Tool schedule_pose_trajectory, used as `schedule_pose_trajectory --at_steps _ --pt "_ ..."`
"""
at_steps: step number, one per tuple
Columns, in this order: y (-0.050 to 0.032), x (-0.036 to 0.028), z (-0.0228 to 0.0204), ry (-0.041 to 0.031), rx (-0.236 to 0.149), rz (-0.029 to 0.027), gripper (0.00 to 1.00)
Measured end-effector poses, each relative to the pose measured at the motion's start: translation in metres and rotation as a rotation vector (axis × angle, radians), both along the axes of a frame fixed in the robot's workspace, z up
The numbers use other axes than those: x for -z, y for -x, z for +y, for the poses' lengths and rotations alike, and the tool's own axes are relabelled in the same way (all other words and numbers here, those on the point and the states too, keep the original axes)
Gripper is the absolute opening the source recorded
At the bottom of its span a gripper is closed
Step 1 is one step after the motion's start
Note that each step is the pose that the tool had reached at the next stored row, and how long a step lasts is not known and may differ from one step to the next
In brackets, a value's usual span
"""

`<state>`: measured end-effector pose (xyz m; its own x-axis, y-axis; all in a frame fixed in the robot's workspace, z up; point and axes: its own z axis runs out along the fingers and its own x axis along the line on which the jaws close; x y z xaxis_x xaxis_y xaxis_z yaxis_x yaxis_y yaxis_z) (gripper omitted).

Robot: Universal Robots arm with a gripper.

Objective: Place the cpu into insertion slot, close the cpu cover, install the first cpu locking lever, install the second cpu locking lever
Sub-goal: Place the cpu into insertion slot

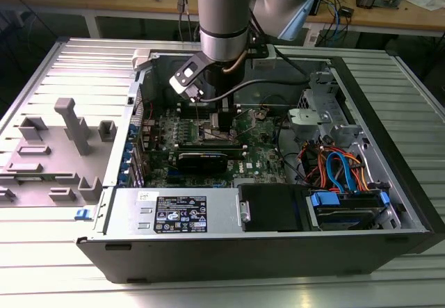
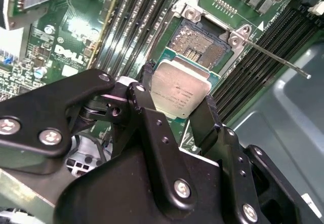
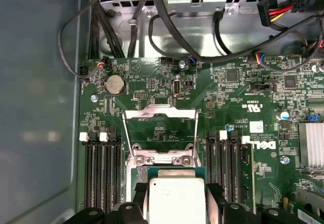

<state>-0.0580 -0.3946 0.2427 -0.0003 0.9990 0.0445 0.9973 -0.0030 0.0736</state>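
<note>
The arm (image 1: 222,2) is seen at twelve o'clock in the exterior view, held nearly vertical with the wrist (image 1: 221,71) lowest. The gripper (image 1: 221,122) is pointed straight down. In the second wrist view its black fingers (image 2: 147,105) are closed, apparently in contact, on opposite edges of the cpu (image 2: 181,85).

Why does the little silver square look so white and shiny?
In the first wrist view, light bounces off the cpu in the gripper, washing its metal top pale; in the second wrist view its top shines more softly.
</note>
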Motion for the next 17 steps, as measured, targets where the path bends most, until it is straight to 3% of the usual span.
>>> schedule_pose_trajectory --at_steps 9,12,17 --pt "0.0027 0.0079 0.0055 -0.0109 0.0 0.0 0.54" --pt "0.0049 0.0196 0.0061 -0.0112 0.0 0.0 0.54" --pt "0.01 0.0298 0.0061 -0.0133 -0.003 -0.0001 0.54"
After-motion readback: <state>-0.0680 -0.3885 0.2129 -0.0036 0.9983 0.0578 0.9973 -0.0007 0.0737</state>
